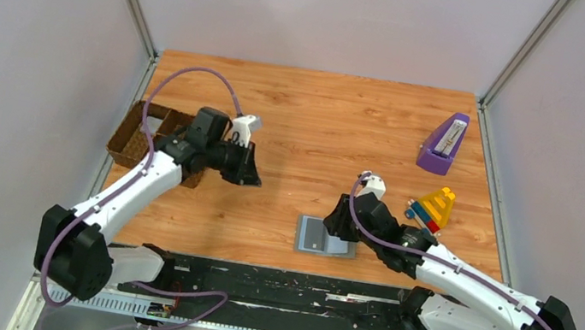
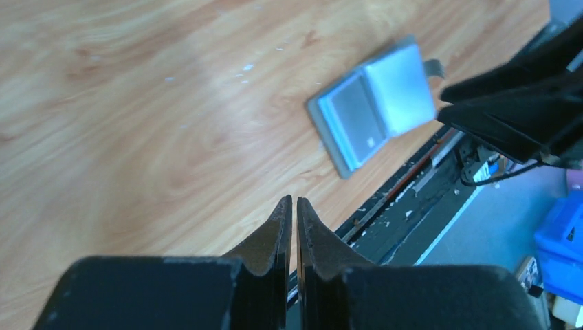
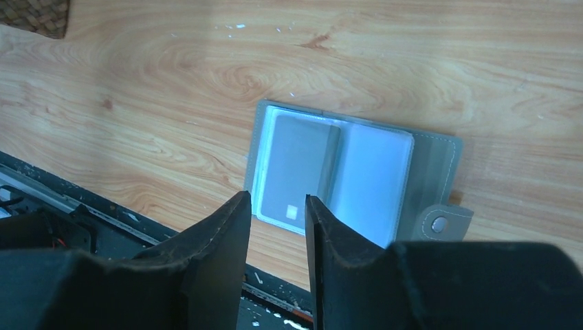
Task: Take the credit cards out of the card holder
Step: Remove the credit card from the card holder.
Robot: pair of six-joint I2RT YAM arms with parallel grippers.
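Note:
The card holder (image 1: pixel 324 238) lies open near the table's front edge, dark grey outside and pale blue-grey inside. It also shows in the right wrist view (image 3: pixel 433 165) and the left wrist view (image 2: pixel 395 86). A grey credit card (image 3: pixel 297 165) sits in its left pocket; the right pocket panel (image 3: pixel 375 179) looks pale and plain. No tan card shows. My right gripper (image 3: pixel 276 196) is open and empty, hovering well above the holder's far edge. My left gripper (image 2: pixel 294 199) is shut and empty, well to the holder's left above bare wood (image 1: pixel 249 173).
A brown woven divided tray (image 1: pixel 137 140) stands at the left edge behind the left arm. A purple object (image 1: pixel 443 143) and a coloured stacking toy (image 1: pixel 431 208) sit at the right. A black rail (image 1: pixel 272 287) runs along the front edge.

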